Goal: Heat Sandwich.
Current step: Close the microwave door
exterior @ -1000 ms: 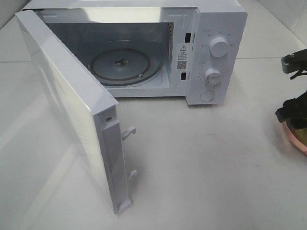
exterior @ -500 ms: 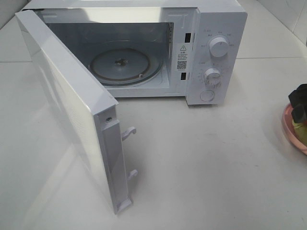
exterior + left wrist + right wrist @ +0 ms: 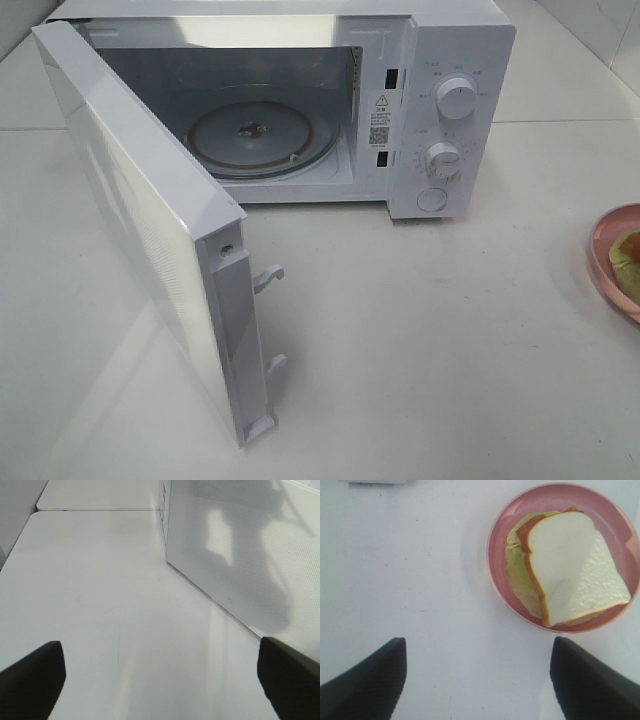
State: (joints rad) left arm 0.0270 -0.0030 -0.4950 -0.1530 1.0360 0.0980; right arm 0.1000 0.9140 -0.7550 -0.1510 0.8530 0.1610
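Pink round plate (image 3: 612,262) sits uncovered at the table's right edge, tan sandwich (image 3: 572,570) on it; the right gripper (image 3: 477,680) has pulled away, jaws spread. Left gripper (image 3: 160,680) gapes beside the white microwave's (image 3: 440,110) open door (image 3: 150,230).

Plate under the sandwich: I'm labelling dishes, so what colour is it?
Pink; the round plate shows best in the right wrist view.

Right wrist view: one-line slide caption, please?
Open right gripper above the table, sandwich on pink plate ahead.
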